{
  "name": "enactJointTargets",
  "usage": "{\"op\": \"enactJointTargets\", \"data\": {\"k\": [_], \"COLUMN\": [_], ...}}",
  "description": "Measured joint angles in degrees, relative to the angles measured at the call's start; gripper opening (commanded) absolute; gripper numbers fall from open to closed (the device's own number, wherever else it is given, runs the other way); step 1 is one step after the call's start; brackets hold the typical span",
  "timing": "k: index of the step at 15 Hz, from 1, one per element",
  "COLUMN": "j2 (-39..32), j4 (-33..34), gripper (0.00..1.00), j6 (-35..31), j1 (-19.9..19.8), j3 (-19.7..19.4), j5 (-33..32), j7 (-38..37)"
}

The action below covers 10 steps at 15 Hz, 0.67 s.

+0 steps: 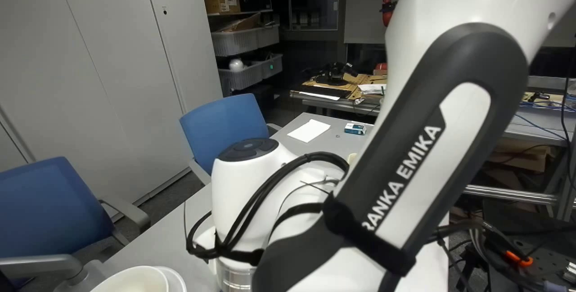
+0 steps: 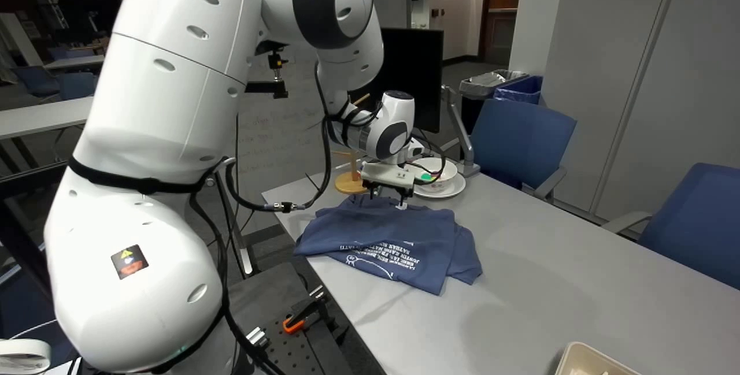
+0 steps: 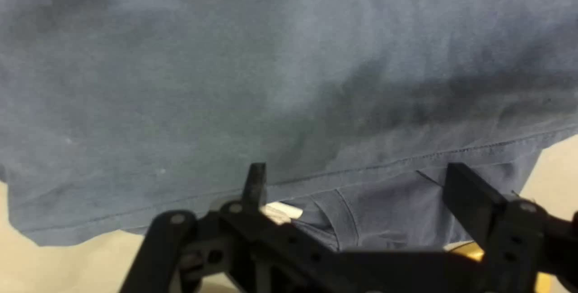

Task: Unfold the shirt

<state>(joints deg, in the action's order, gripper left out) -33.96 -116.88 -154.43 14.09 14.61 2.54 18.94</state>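
The blue shirt (image 2: pixel 404 236) lies folded and rumpled on the grey table (image 2: pixel 537 305), with white print facing up along its near part. My gripper (image 2: pixel 387 199) is low over the shirt's far edge, in front of the bowl. In the wrist view, the gripper (image 3: pixel 356 166) stands open, its two black fingers wide apart. A stitched hem of the shirt (image 3: pixel 203 103) crosses between them, with another layer showing underneath. A small pale patch shows beside the left finger (image 3: pixel 256 182). No cloth appears pinched; whether the fingertips touch it I cannot tell. Shirt and gripper are out of view in an exterior view.
Just behind the gripper are a bowl (image 2: pixel 430 163) on a white plate (image 2: pixel 457 187) and a round wooden stand (image 2: pixel 348 184). A dark monitor (image 2: pixel 413 74) rises beyond. A cream tray (image 2: pixel 568 355) sits at the near edge. Blue chairs (image 2: pixel 520 138) line one side.
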Motion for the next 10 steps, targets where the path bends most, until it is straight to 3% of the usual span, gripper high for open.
{"op": "enactJointTargets", "data": {"k": [5,10], "j2": [-2.8,-6.7], "j4": [0.1,1.2], "gripper": [1.00,1.00], "j6": [-5.5,-8.8], "j1": [2.1,2.6], "j3": [-3.0,-7.2], "j5": [-7.4,-9.0], "j7": [-4.9,-9.2]}}
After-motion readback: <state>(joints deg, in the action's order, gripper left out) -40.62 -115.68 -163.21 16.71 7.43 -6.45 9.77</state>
